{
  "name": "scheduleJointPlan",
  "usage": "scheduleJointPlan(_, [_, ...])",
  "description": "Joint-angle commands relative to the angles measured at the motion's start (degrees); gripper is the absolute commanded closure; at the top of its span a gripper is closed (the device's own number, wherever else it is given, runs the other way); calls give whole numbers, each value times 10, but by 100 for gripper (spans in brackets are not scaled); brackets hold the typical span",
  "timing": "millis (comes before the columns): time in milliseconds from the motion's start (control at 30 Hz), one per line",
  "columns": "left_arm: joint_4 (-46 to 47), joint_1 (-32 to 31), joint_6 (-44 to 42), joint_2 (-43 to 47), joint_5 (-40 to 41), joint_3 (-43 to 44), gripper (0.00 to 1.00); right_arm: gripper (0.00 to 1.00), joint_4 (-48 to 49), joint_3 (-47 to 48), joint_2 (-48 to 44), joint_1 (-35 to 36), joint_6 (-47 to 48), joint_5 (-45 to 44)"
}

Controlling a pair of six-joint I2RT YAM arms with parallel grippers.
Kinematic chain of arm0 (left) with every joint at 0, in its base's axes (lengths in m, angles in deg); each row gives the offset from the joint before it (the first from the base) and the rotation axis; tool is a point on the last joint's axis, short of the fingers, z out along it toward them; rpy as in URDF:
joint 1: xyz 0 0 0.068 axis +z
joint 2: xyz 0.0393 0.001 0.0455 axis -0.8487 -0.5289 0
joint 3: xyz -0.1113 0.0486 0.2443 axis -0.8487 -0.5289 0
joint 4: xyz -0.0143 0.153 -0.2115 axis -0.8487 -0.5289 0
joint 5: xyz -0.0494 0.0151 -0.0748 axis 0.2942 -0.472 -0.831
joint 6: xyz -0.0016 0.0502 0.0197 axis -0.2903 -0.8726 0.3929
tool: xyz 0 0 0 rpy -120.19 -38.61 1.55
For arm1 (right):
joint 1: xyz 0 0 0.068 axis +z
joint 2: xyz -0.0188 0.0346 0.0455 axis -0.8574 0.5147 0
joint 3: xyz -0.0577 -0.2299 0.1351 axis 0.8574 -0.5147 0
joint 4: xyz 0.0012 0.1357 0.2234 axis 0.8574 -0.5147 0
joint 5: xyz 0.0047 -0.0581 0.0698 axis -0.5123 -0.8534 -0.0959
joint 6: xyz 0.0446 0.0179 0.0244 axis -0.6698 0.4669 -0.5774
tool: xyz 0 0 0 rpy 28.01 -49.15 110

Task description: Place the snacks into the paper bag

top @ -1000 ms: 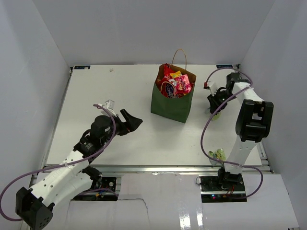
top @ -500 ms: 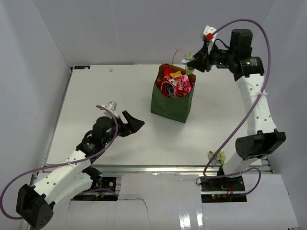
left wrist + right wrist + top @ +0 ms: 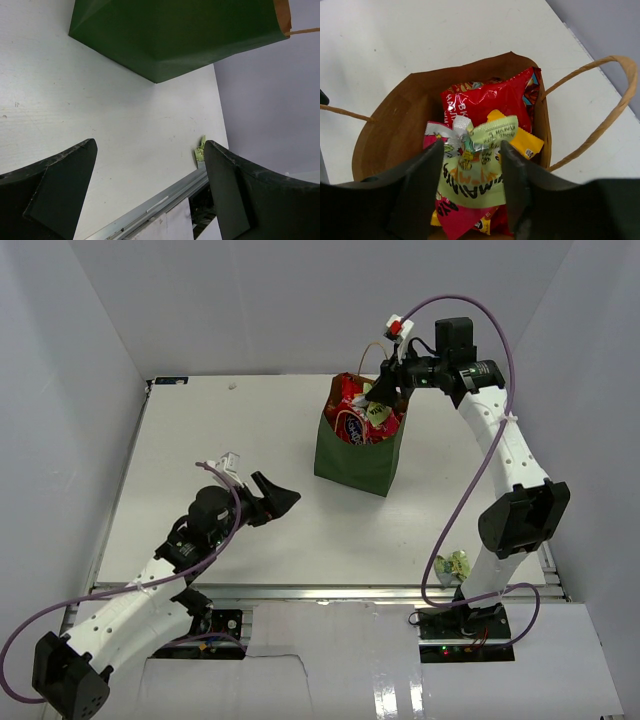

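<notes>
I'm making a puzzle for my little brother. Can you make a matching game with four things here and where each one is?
Things:
1. paper bag
2. left gripper
3. light-green wrapper
4. red chip bag

Places:
A. inside the paper bag
B. between the fingers of the right gripper, over the bag's mouth
C. standing upright on the table
D. open and empty, well above the table

Pairs: 1-C, 2-D, 3-B, 4-A
</notes>
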Motion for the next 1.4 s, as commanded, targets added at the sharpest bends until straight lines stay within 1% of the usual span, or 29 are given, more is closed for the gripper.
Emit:
scheduleJointPlan(0, [13, 1, 2, -8, -13, -1, 2, 42, -8, 10, -29, 2, 17, -18])
scheduleJointPlan(100, [12, 1, -2, -16, -19, 3, 2, 34, -11, 19, -45, -4, 22, -29])
scheduleJointPlan(133, [12, 1, -3, -17, -20, 3, 2, 28, -11, 24, -50, -14, 22, -30])
scheduleJointPlan(167, [12, 1, -3, -17, -20, 2, 2, 25, -13, 33, -61, -21, 22, -29])
scheduleJointPlan(200, [12, 1, -3, -15, -20, 0, 2, 19, -21, 38, -70, -37, 29, -19])
scheduleJointPlan(233, [12, 1, -4, -14, -19, 0, 2, 16, -31, 45, -71, -46, 38, -12])
scheduleJointPlan(267, [10, 1, -6, -12, -18, -1, 2, 9, -63, 62, -76, -65, 49, -3])
scheduleJointPlan(300, [8, 1, -7, -8, -17, -1, 2, 7, -86, 70, -79, -77, 66, 17])
scheduleJointPlan(333, [6, 1, -8, -5, -16, -1, 2, 5, -110, 75, -85, -88, 109, 26])
scheduleJointPlan(400, [-2, 1, -11, 1, -11, -1, 2, 2, -164, 76, -91, -114, 158, 29])
scheduleJointPlan(433, [-5, 1, -14, 8, -10, -1, 2, 2, -230, 73, -93, -120, 219, 24])
scheduleJointPlan(467, [-9, 1, -15, 12, -8, -1, 2, 2, -266, 66, -94, -127, 251, 17])
scheduleJointPlan(500, [-12, 1, -19, 15, -4, -1, 2, 3, -296, 34, -97, -139, 280, -3])
scheduleJointPlan(533, [-15, 1, -21, 19, -3, -1, 2, 5, -350, 9, -104, -140, 307, -16])
scheduleJointPlan(567, [-21, 1, -23, 24, -2, 0, 2, 6, -370, -19, -110, -144, 356, -29])
scheduleJointPlan(600, [-23, 1, -28, 27, -1, 1, 2, 9, -376, -100, -133, -165, 365, -63])
scheduleJointPlan(667, [-31, 1, -31, 33, 0, 3, 2, 11, -375, -190, -161, -169, 390, -101])
scheduleJointPlan(700, [-34, 1, -34, 35, 1, 4, 2, 13, -375, -231, -176, -169, 409, -134])
scheduleJointPlan(733, [-37, 1, -38, 36, 1, 5, 2, 14, -371, -300, -200, -169, 417, -150])
scheduleJointPlan(800, [-44, 1, -39, 40, 2, 4, 2, 16, -370, -347, -211, -169, 409, -187])
scheduleJointPlan(867, [-46, 1, -43, 42, 3, 1, 2, 16, -375, -400, -215, -165, 404, -205])
scheduleJointPlan(933, [-46, 1, -46, 44, 3, -3, 2, 16, -375, -443, -235, -158, 438, -240])
scheduleJointPlan(967, [-45, 1, -48, 43, 1, -4, 2, 15, -376, -488, -242, -151, 458, -255])
scheduleJointPlan(1033, [-44, 1, -52, 43, 1, -8, 2, 14, -377, -541, -263, -151, 534, -285])
scheduleJointPlan(1100, [-44, 1, -54, 43, 0, -8, 2, 11, -377, -565, -271, -151, 610, -302])
scheduleJointPlan(1167, [-40, 1, -53, 43, -2, -14, 2, 9, -377, -580, -273, -147, 651, -301])
scheduleJointPlan(1233, [-41, 1, -53, 43, -5, -16, 2, 7, -377, -603, -279, -109, 697, -309])
scheduleJointPlan(1333, [-45, 1, -50, 50, -3, -19, 2, 6, -372, -633, -290, -75, 732, -335])
scheduleJointPlan(1367, [-45, 1, -48, 53, 0, -20, 2, 6, -362, -648, -294, -69, 730, -338])
